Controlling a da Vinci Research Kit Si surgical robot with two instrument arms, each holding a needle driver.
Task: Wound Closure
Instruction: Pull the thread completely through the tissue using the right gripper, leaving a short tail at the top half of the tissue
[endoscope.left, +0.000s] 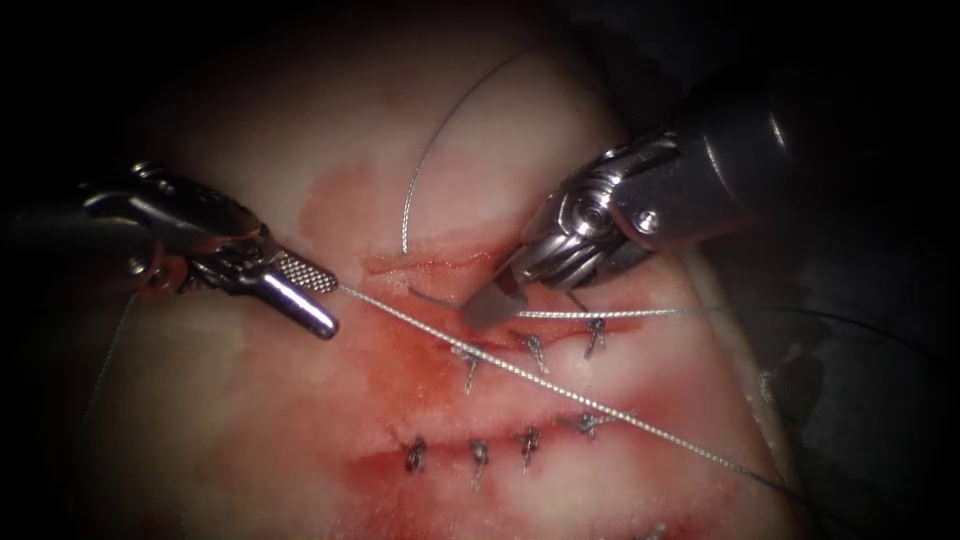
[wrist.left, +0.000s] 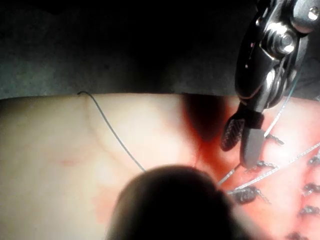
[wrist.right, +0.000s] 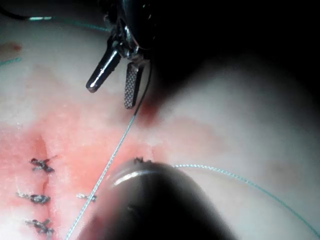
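Note:
My left tool (endoscope.left: 318, 296) hovers over the tissue (endoscope.left: 250, 400) left of the cuts, jaws open and holding nothing. The right wrist view shows its open jaws (wrist.right: 111, 93) too. A taut thread (endoscope.left: 560, 390) runs from beside its ridged jaw diagonally down to the right across the stitches. My right tool (endoscope.left: 490, 303) comes in from the upper right, its tip resting at the open cut (endoscope.left: 430, 265). In the left wrist view its jaws (wrist.left: 241, 142) stand slightly open. A thin dark curve (endoscope.left: 432, 299) reaches left from them; I cannot tell if it is the needle.
Two stitched rows lie below the open cut, an upper row (endoscope.left: 535, 350) and a lower row (endoscope.left: 478, 452). Red fluid (endoscope.left: 410, 360) stains the tissue around them. A loose thread arc (endoscope.left: 425, 160) rises over the far tissue. Another strand (endoscope.left: 610, 313) runs right from the right tool.

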